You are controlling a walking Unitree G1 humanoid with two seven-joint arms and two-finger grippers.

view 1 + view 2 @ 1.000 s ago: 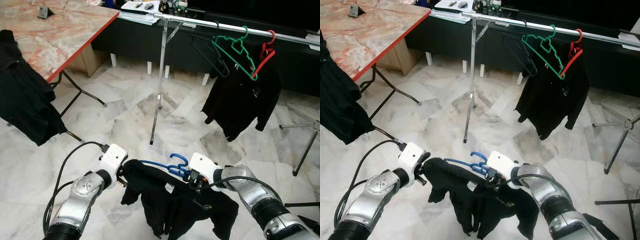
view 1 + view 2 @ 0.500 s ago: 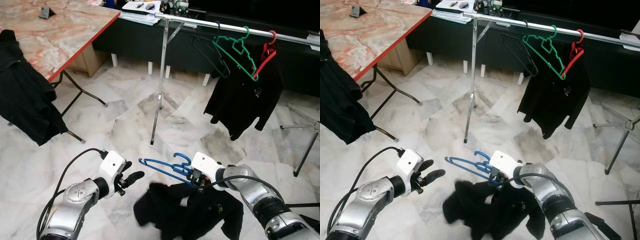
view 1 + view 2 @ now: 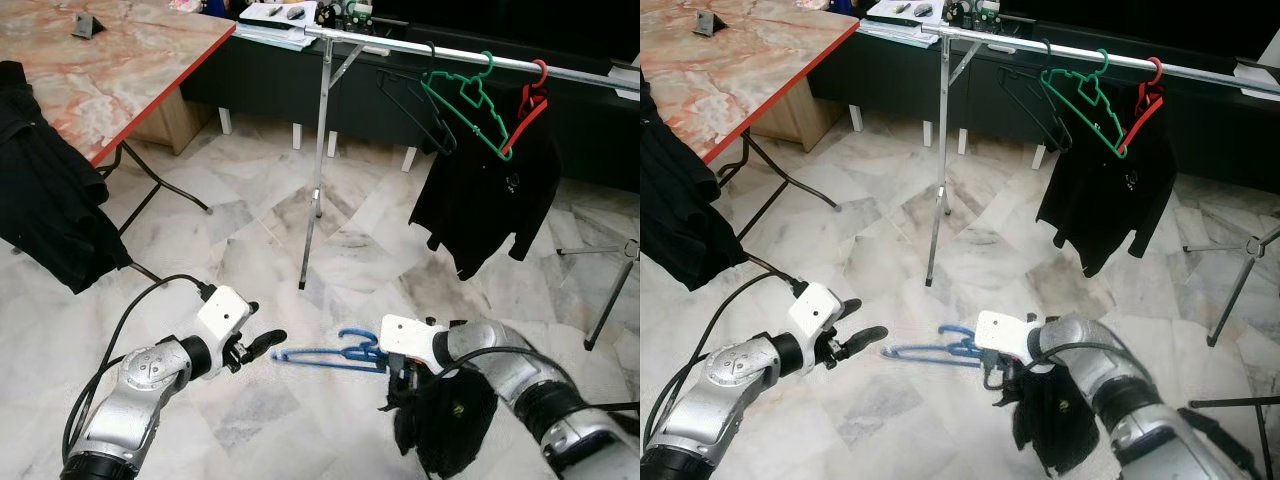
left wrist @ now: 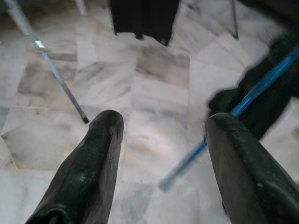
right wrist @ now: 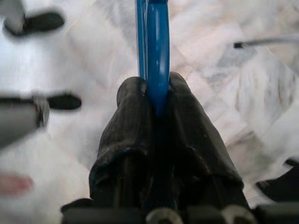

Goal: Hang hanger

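A blue hanger (image 3: pixel 325 354) lies level above the floor, with my right gripper (image 3: pixel 398 368) shut on it near its hook. A black garment (image 3: pixel 443 418) has slid to the hanger's right end and hangs bunched under my right wrist. My left gripper (image 3: pixel 258 345) is open, just left of the hanger's free tip, holding nothing. In the left wrist view the blue hanger (image 4: pixel 243 102) runs past the open fingers (image 4: pixel 88 163). In the right wrist view the blue hanger (image 5: pixel 153 51) sits pinched between the fingers (image 5: pixel 126 135). The silver clothes rail (image 3: pixel 470 58) spans the back.
On the rail hang a black hanger (image 3: pixel 415 100), a green hanger (image 3: pixel 470 100) and a red hanger (image 3: pixel 530 100) bearing a black jacket (image 3: pixel 485 195). A marble-topped folding table (image 3: pixel 110 70) with a dark garment (image 3: pixel 45 200) over its edge stands left. A stand leg (image 3: pixel 610 300) is at right.
The left gripper let go of the garment and opened. The garment slid off the hanger's left side and now bunches at the right end under my right wrist. The hanger has dropped lower.
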